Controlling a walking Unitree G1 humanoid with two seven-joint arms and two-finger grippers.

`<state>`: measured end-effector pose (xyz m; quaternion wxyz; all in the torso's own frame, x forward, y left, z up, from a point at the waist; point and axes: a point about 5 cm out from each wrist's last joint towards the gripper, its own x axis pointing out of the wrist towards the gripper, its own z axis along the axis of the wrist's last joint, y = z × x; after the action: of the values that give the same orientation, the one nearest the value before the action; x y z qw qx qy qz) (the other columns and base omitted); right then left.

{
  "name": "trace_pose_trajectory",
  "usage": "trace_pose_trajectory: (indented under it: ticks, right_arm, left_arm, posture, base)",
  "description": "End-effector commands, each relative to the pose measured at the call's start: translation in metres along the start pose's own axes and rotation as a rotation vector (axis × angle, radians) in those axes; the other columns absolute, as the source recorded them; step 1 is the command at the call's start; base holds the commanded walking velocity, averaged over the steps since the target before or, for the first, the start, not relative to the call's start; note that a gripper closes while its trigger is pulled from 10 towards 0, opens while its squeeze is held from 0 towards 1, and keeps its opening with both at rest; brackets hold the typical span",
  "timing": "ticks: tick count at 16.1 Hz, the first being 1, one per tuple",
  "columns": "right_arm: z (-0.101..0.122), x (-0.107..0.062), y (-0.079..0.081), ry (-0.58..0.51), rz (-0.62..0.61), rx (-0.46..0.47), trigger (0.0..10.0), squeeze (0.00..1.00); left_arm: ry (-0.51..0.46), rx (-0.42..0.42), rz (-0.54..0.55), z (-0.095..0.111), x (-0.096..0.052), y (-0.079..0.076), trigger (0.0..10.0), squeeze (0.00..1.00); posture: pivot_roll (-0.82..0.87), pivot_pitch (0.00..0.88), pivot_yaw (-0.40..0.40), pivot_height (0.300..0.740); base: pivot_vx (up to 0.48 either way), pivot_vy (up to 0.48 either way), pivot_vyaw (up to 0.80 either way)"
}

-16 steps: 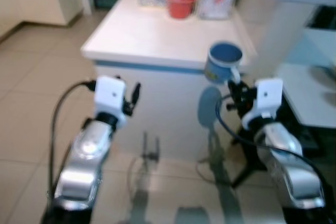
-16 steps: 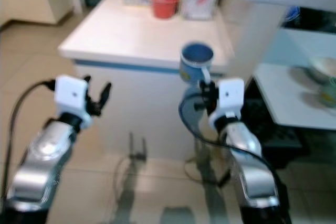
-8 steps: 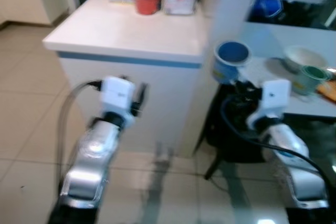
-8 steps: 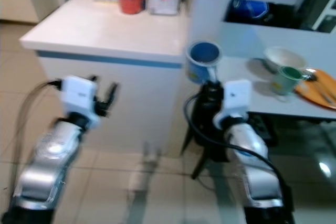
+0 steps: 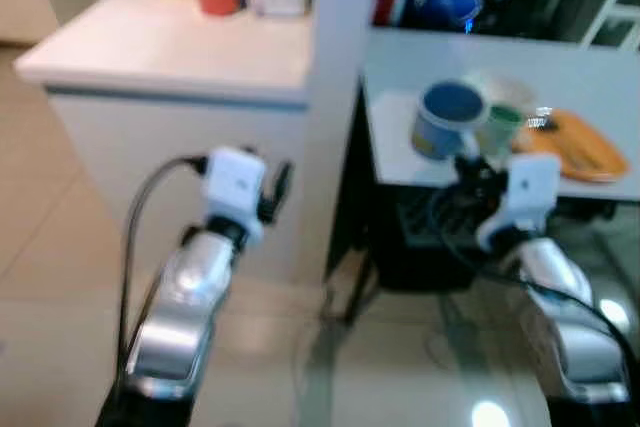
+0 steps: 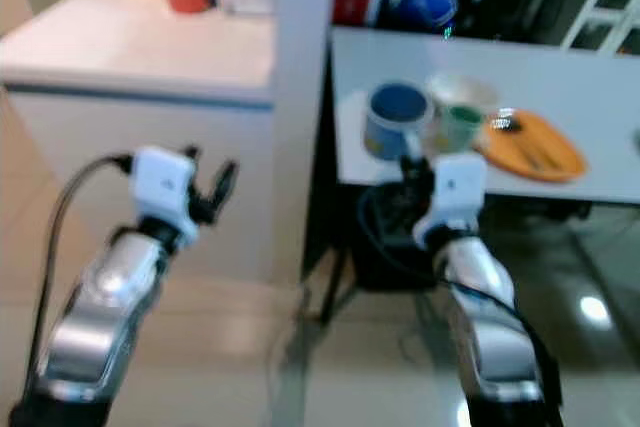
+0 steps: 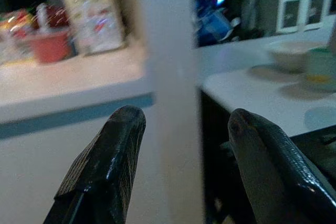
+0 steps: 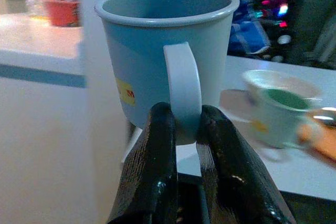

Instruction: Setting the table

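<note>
My right gripper (image 8: 181, 124) pinches the handle of the upright light-blue ceramic mug (image 8: 165, 51), holding it at the near edge of the white dining table (image 5: 560, 77). My left gripper (image 7: 184, 129) hangs open and empty before the white counter (image 5: 170, 42). Beyond the mug sit a small green cup (image 5: 499, 128), a white bowl (image 6: 462, 90) and an orange plate (image 5: 578, 145).
</note>
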<state>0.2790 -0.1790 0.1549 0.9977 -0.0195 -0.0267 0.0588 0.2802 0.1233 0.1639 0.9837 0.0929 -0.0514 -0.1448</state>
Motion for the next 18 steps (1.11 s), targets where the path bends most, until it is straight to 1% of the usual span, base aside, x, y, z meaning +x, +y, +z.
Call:
trace_pose_trajectory:
  ticks: [1,4,8,18]
  right_arm:
    - [0.007,0.001,0.002,-0.031,0.000,-0.008,10.0,0.00]
    - [0.006,0.000,-0.003,-0.027,-0.023,-0.009,10.0,0.00]
    - [0.004,-0.001,-0.011,-0.017,-0.083,-0.004,10.0,0.00]
    - [0.005,0.000,-0.011,-0.021,-0.095,0.000,10.0,0.00]
  left_arm:
    - [-0.006,0.018,0.016,0.002,0.001,0.006,10.0,0.00]
    - [-0.008,0.018,0.011,0.003,0.001,0.006,10.0,0.00]
    - [-0.011,0.022,0.001,0.003,0.003,0.005,10.0,0.00]
    - [-0.016,0.027,-0.001,0.004,0.006,0.006,10.0,0.00]
  posture:
    - [-0.02,0.000,-0.045,0.740]
    - [-0.03,0.000,-0.043,0.740]
    - [-0.03,0.000,-0.037,0.740]
    - [-0.03,0.000,-0.035,0.740]
  base:
    - [0.000,-0.431,0.00]
    - [0.000,-0.429,0.00]
    - [0.000,-0.432,0.00]
    - [0.000,-0.431,0.00]
